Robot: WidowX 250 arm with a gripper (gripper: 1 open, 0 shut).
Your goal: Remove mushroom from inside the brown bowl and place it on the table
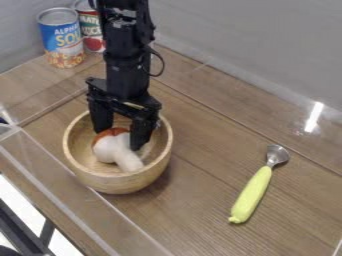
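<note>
The brown bowl point(83, 174) sits at the left front of the table point(227, 130). Inside it lies the mushroom point(115, 150) on its side, its cream stem pointing toward the front and its orange-brown cap tucked back under the arm. My gripper point(123, 131) points straight down into the bowl with its black fingers point(151, 131) spread wide on either side of the cap. The jaws stand open and I cannot tell whether they touch the mushroom.
Two soup cans point(62, 37) stand at the back left corner. A yellow-green handled spoon point(257, 187) lies at the right front. Clear plastic walls point(254, 75) edge the tabletop.
</note>
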